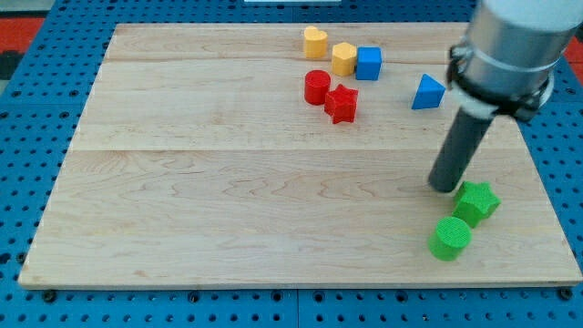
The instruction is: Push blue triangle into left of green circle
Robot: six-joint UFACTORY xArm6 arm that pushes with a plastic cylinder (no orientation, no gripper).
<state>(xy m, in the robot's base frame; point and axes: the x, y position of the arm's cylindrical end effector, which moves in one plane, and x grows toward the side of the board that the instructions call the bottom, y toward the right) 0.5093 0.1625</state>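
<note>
Look at the upper right of the frame: your blue triangle (427, 93) sits there on the wooden surface (228, 210), well apart from the green circle (451, 238), which is down in the lower right. My tip (444, 187) is between them, just beside the green star (477, 202) on its left side, and the star itself is touching or nearly touching the circle. There is no hand on this arm, only a rod, so nothing can be open, closed or holding anything. Here is what could go wrong, as I judge it. The tip is so close to the star that a small slide to the right could bump it, and the star could then knock the circle away. Also, the triangle is small, so a push that is off its middle could spin it or let it slip off to one side. The triangle looks to point up and a little left, with its wide flat side low. It has no clear long side that I can make out.
</note>
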